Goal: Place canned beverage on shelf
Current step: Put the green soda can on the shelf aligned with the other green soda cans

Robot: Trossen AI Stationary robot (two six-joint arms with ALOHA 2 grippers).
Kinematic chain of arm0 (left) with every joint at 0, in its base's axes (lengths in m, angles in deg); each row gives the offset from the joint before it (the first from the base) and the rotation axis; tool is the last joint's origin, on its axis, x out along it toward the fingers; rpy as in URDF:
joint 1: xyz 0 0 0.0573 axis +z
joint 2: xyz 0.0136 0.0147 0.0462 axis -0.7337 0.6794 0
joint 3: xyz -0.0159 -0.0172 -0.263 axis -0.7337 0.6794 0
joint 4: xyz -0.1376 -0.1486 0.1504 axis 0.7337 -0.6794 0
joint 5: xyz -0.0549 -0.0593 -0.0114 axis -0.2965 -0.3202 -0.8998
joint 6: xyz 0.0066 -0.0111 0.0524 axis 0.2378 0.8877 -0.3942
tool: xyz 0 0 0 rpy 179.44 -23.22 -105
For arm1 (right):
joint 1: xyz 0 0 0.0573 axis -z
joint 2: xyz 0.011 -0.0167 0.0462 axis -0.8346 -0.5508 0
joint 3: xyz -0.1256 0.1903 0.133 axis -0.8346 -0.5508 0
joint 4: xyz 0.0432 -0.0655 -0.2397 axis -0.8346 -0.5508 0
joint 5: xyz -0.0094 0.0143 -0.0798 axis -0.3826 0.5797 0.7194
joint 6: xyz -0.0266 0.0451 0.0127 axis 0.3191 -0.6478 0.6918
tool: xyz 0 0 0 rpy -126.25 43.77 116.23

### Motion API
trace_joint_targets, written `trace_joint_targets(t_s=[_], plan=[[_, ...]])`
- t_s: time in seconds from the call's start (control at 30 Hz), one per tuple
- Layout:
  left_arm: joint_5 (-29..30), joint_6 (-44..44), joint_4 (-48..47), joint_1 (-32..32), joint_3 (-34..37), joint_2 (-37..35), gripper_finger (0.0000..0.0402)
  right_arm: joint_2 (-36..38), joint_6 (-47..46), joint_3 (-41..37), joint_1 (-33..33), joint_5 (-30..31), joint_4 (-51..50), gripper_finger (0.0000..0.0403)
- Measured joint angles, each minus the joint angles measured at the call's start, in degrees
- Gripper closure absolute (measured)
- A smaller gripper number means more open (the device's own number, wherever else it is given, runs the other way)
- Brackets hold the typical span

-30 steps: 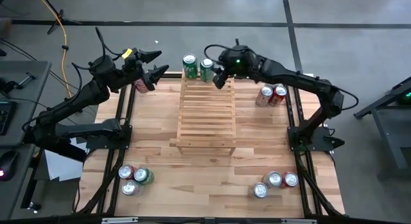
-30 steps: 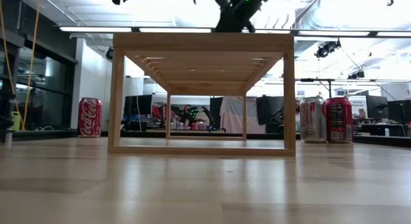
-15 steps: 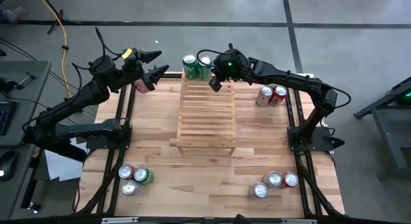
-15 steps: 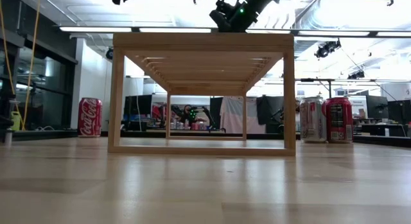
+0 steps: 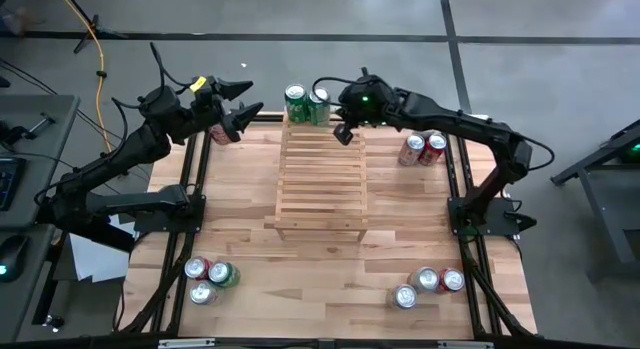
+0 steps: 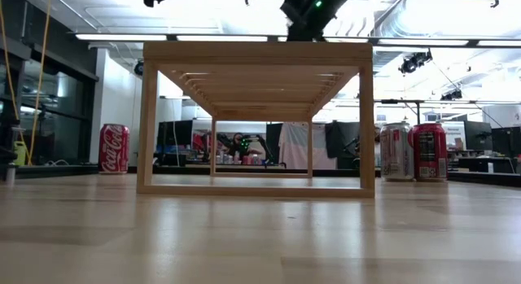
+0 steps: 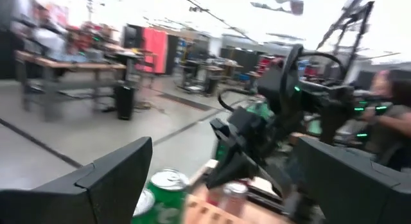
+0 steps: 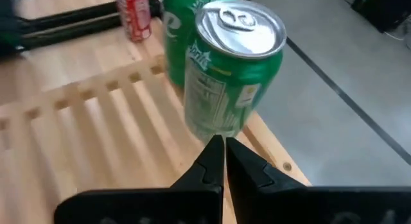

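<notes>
**High view: two green cans on the shelf's far end, right jaws clenched on nothing**

High view, left to right: the left gripper (image 5: 238, 102) hangs above the tabletop's (image 5: 240, 229) far-left corner, jaws released and wide, over a red can (image 5: 219, 134); this arm looks to be waiting. On the far edge of the shelf (image 5: 320, 179) stand two green cans (image 5: 306, 103), side by side, apparently placed there to leave the nearer slats free. The right gripper (image 5: 343, 132) hovers just beside them above the slats, jaws pressed together and empty, its arm stretched in from the right with the elbow bent. Red and silver cans (image 5: 423, 148) wait on the tabletop right of the shelf.
</notes>
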Motion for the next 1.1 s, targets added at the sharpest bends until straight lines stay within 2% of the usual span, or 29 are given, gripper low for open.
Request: trace_joint_targets(t_s=[0.17,0.3,0.4,0.53,0.6,0.7,0.87,1.1], plan=[[-6.5,6.5,0.0,-0.7,0.7,0.0,0.0028,5.7,0.5,0.0,-0.2,-3.9,-4.1,0.0402],[-7.3,10.9,1.3,-3.4,3.2,-0.6,0.0028,10.1,1.1,0.0,-0.2,-8.0,-4.4,0.0403],[-5.2,15.4,4.6,-7.3,7.3,-1.5,0.0028,13.0,0.8,0.0,-0.2,-10.9,-4.4,0.0403],[3.4,17.8,11.8,-14.8,14.2,-2.8,0.0028,16.5,-1.6,0.0,-0.4,-14.4,-4.4,0.0403],[7.5,17.5,15.6,-17.9,16.9,-3.3,0.0028,18.0,-3.4,0.0,-1.2,-15.4,-4.4,0.0403],[10.3,15.1,18.5,-20.6,18.7,-4.0,0.0028,19.8,-6.4,0.0,-3.6,-15.7,-4.4,0.0403],[9.4,7.9,18.4,-21.6,18.7,-4.7,0.0028,20.7,-11.1,0.0,-7.8,-14.8,-4.4,0.0403],[7.4,-2.7,18.5,-21.6,18.7,-4.7,0.0028,20.7,-14.5,0.0,-11.6,-9.4,-6.5,0.0403]])
